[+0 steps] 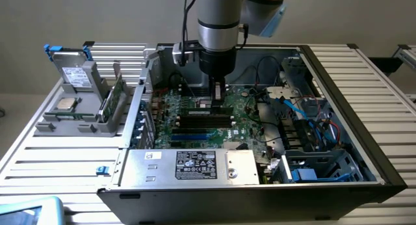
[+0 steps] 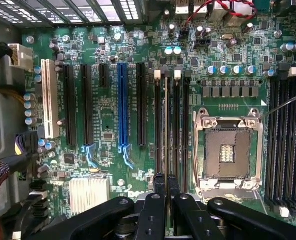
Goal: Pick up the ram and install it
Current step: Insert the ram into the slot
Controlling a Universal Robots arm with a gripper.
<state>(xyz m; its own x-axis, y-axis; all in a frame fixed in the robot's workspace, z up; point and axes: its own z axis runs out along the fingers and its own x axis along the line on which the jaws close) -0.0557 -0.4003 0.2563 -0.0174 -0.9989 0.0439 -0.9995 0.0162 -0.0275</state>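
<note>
Fingers [image 2: 159, 186] pinching ram [image 2: 166, 125], held edge-on along black memory slots [image 2: 180, 125] on motherboard [image 2: 108, 125], beside processor socket [image 2: 227, 152].

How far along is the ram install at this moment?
Pick-up looks done: the tool is closed on the ram, down inside the computer case. In hand: the ram stands edge-on along the black memory slots. Left: seating; whether it is pressed home cannot be told.
</note>
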